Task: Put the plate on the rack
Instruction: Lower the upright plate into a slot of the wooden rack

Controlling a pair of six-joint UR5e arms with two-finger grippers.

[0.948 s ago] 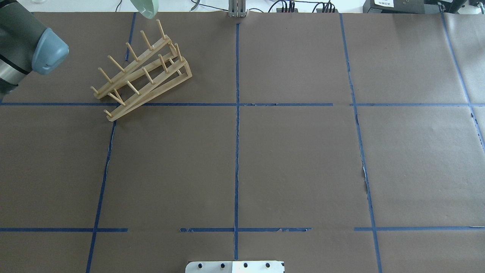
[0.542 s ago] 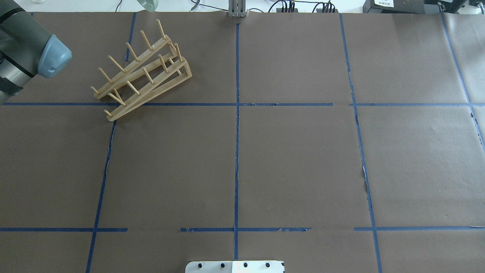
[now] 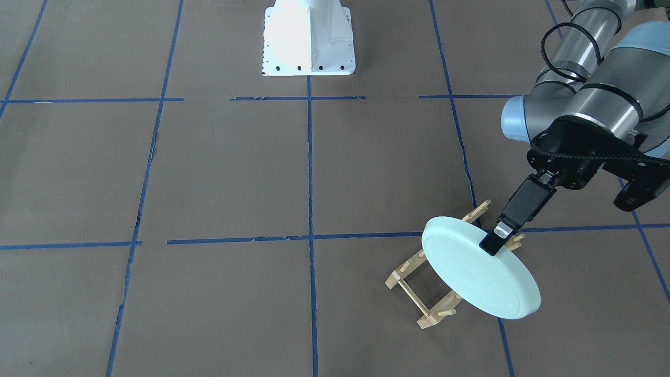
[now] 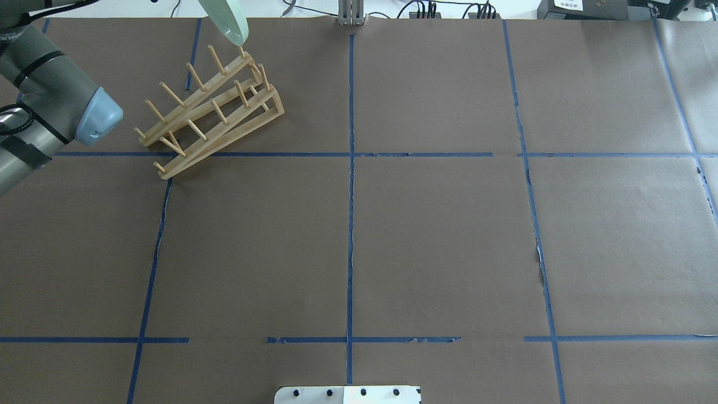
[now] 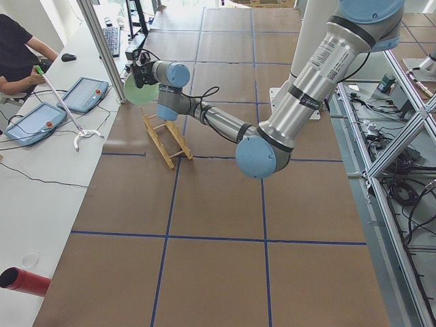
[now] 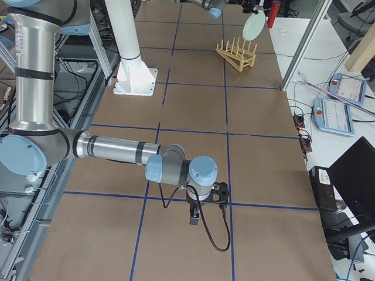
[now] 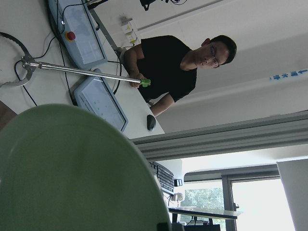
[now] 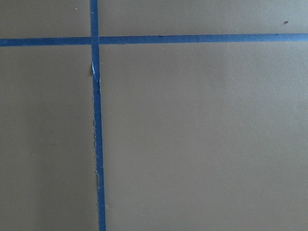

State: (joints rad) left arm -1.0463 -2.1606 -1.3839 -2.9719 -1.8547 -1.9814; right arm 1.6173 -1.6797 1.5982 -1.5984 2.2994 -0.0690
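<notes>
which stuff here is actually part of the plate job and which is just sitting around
Part of the job:
plate, held tilted above the rack's end
rack
left gripper, clamped on the plate's rim

Just lying about, on the side bench:
red cylinder
keyboard
control pendant

Matt plate [image 3: 479,277], wooden rack [image 3: 428,319]

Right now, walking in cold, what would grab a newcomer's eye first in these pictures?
The pale green plate, tilted on edge and pinched at its rim by the left gripper, hangs over the wooden rack on the table's far side, to the robot's left. Beyond it an operator sits at a desk holding a grabber stick.
</notes>
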